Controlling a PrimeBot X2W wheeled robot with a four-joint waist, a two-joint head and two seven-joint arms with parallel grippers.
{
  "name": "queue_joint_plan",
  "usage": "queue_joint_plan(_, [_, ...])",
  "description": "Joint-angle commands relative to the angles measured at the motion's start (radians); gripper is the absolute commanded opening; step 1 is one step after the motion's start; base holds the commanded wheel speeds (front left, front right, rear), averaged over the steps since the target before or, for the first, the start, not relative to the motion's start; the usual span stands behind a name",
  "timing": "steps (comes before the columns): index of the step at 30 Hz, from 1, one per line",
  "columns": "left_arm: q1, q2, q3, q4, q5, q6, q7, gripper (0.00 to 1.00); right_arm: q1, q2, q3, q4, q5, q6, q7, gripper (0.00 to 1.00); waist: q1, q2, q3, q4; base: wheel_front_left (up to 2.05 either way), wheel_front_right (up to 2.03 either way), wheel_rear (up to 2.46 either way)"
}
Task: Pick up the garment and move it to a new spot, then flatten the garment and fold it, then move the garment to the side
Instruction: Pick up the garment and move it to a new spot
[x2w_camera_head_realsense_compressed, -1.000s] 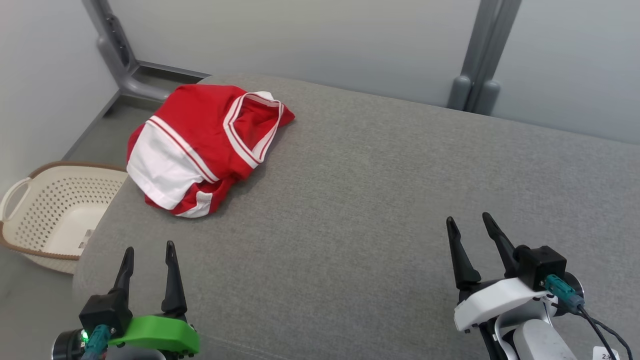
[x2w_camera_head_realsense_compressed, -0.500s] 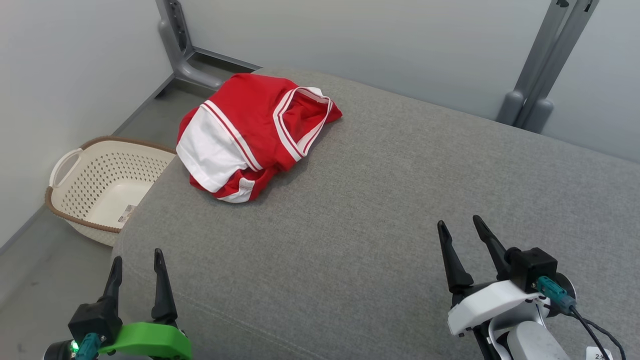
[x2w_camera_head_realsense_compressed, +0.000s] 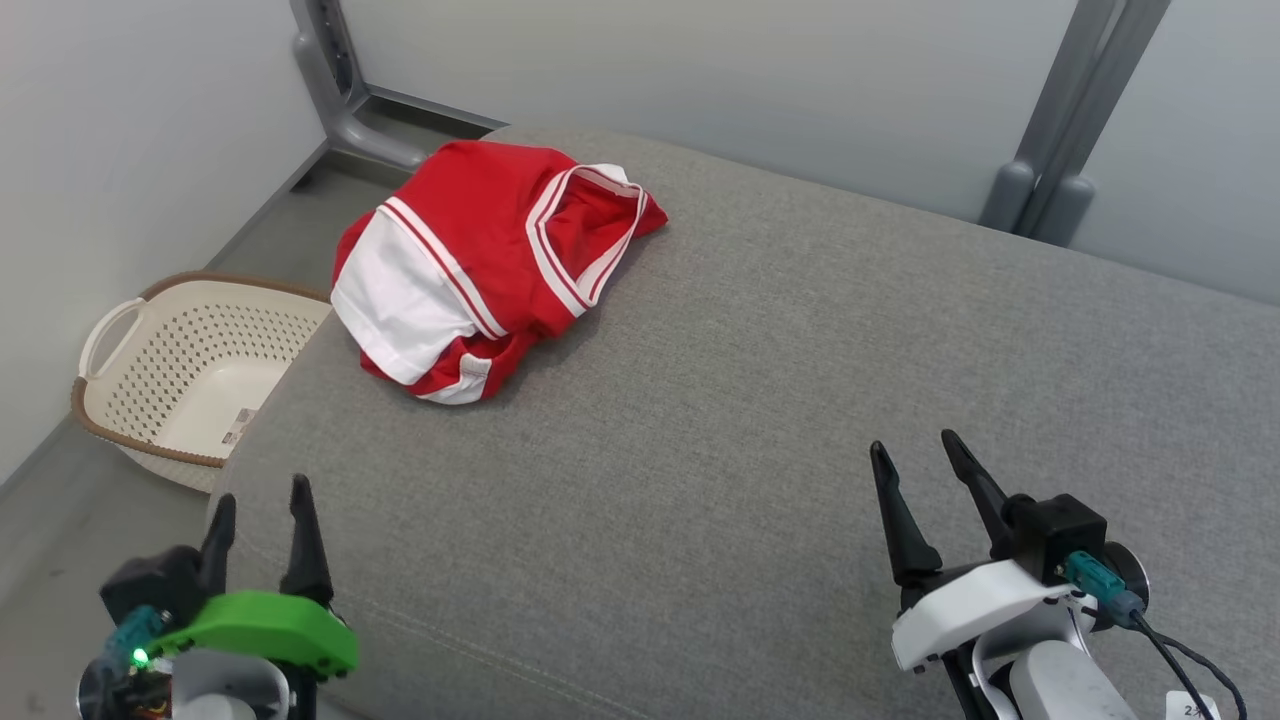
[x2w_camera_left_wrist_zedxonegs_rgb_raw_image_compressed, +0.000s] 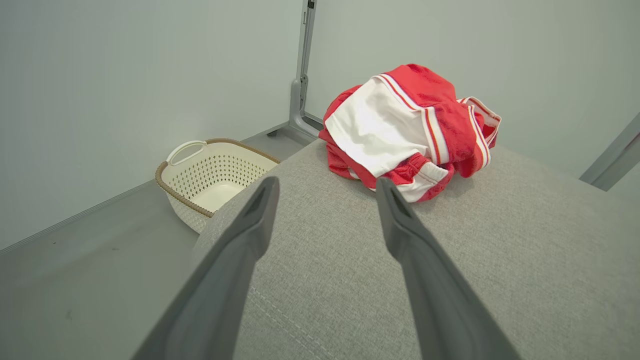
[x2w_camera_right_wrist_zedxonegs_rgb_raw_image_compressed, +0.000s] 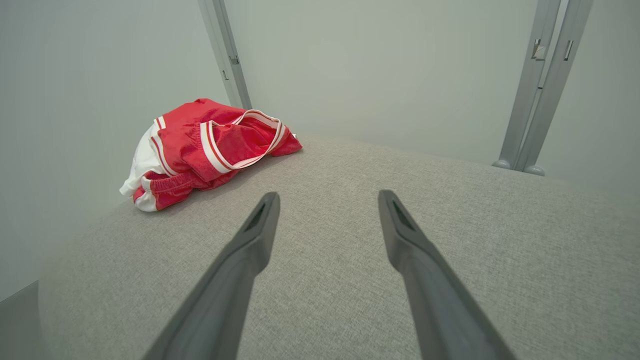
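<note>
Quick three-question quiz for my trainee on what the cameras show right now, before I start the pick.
1. Where on the grey cushion does the red-and-white garment lie?
2. What stands on the floor left of the cushion? A) perforated basket B) chair C) cardboard box
3. True or false: the left gripper and right gripper both stand open and empty.
Key: 1. crumpled at the far left corner; 2. A; 3. true.

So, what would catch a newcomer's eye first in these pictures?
The crumpled red and white garment lies bunched at the far left corner of the grey upholstered surface. On the floor beside that corner stands a cream perforated laundry basket. The left gripper and right gripper hover open near the front edge.
</note>
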Motion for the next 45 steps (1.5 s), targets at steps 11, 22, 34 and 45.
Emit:
queue_joint_plan(11, [-0.414,0.070,0.075,0.212,-0.166,-0.034,0.144,1.00,-0.084,-0.005,-0.009,-0.059,-0.120,0.000,0.039,1.00,0.0000,0.0000,0.194,-0.129,0.00,0.00,0.00])
queue_joint_plan(22, [-0.699,0.141,0.160,0.411,-0.290,0.009,0.302,1.00,-0.114,-0.004,-0.012,-0.182,-0.192,0.000,0.103,1.00,0.0000,0.0000,0.359,-0.246,0.00,0.00,0.00])
queue_joint_plan(34, [-0.782,0.185,0.178,0.505,-0.325,0.063,0.430,1.00,-0.105,-0.003,-0.005,-0.240,-0.176,0.000,0.109,1.00,0.0000,0.0000,0.431,-0.318,0.00,0.00,0.00])
queue_joint_plan(45, [-0.775,0.207,0.118,0.440,-0.259,0.061,0.353,0.00,-0.088,-0.003,0.001,-0.180,-0.125,0.000,0.074,1.00,0.0000,0.0000,0.320,-0.310,0.00,0.00,0.00])
